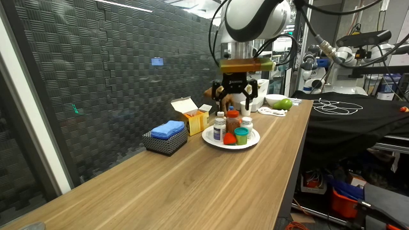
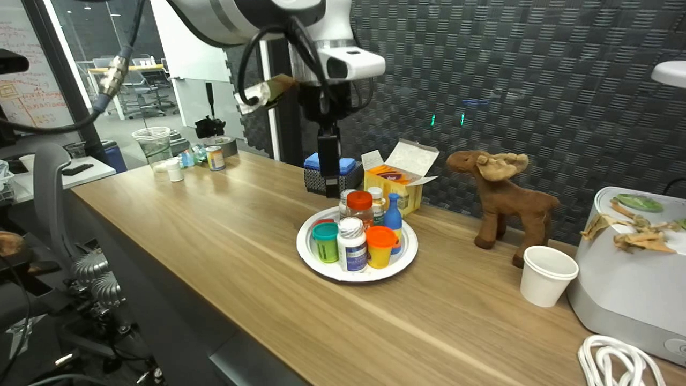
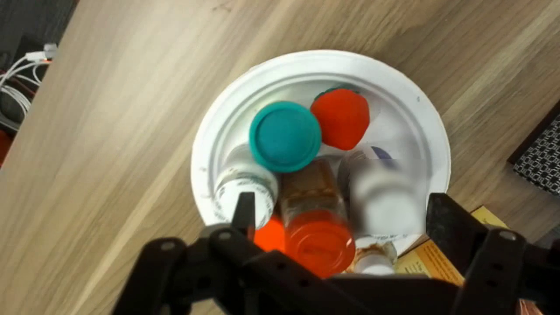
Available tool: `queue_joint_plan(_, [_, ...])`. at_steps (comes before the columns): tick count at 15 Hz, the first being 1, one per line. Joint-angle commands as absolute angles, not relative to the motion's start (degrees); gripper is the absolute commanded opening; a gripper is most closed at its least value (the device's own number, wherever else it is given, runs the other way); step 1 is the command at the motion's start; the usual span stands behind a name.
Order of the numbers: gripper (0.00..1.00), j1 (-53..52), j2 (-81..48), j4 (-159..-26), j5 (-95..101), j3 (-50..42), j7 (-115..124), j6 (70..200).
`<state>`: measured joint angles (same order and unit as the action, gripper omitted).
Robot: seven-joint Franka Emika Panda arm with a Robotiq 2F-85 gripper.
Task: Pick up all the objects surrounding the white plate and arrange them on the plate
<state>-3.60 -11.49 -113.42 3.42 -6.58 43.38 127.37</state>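
We go from left to right, taking our bearings from the pincer (image 1: 234, 104), whose fingers (image 3: 442, 218) stand wide apart above the white plate (image 1: 208, 136). In an exterior view, well to its left, we see a patterned black box (image 1: 164, 143) with a flat blue item (image 1: 167, 129) on top; nearer, a yellow box (image 1: 197, 123) with raised flaps. Below the pincer, on the plate, we find a purple-labelled white bottle (image 1: 219, 131), a red tomato-like ball (image 1: 229, 139), a red-lidded brown jar (image 1: 232, 124), a green cup with a teal lid (image 1: 242, 136) and another white bottle (image 1: 247, 125); a small white-capped bottle (image 1: 220, 114) shows behind, its base hidden. In an exterior view we also see a blue bottle (image 2: 393, 217) and an orange-lidded yellow cup (image 2: 380, 249) on the plate. To the pincer's right, farther back, we see a coiled white cable (image 1: 277, 112), a white bowl (image 1: 274, 99) and a green fruit (image 1: 283, 104).
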Motion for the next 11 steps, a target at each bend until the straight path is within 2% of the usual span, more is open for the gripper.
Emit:
queue_joint_plan(1, [1.0, -0.25, -2.91, -117.2, 4.97, -6.13, 29.76, 124.38])
queue_joint_plan(6, [1.0, 2.13, 3.62, -118.6, 4.5, -5.57, 12.03, 121.21])
queue_joint_plan(7, [1.0, 2.33, -0.46, -116.0, 4.06, -5.58, 17.03, 121.58])
queue_joint_plan(11, [1.0, 2.55, 2.23, -117.56, 4.0, -5.35, 12.95, 121.17])
